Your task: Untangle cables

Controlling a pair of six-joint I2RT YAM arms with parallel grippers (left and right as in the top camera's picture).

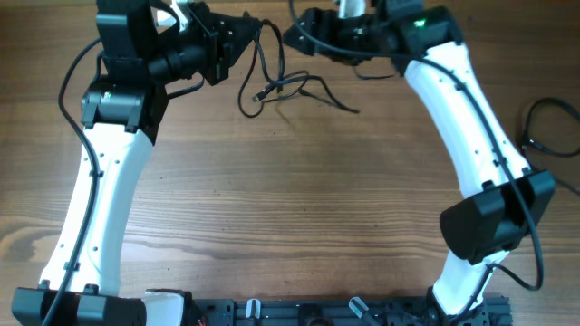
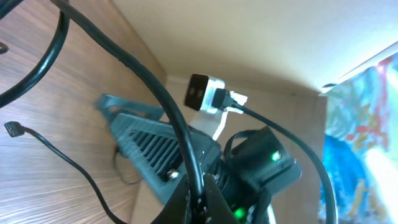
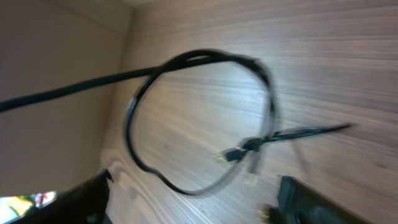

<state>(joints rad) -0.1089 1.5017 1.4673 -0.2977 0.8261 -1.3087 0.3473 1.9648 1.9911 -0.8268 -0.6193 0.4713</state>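
Bench (image 1: 290, 208) of brown wood grain under both arms. Left arm (image 1: 104, 208), white with black joints, rising from the near left corner toward the far edge. Right arm (image 1: 462, 109), the same build, rising from the near right corner.

Left gripper (image 1: 243, 38) close to the far edge, left of centre, pointing right. Pinched narrow on the cables (image 1: 283, 86); in its wrist view, one black cord running from the closed tips up and away to the left.

Right gripper (image 1: 297, 36) facing it at the far edge, just right of centre. Spread wide in its own blurred view, a finger at each bottom corner, gripping nothing.

Cables between and just nearer than the two grippers, close to the far edge: thin black loops, partly hanging from the left gripper, partly trailing on the wood toward the centre. One big loop crossing itself in the right wrist view.

Black wire (image 1: 544, 127) at the right edge, well apart from the tangle.

Plug (image 1: 260, 93), small, at the tangle's left end.
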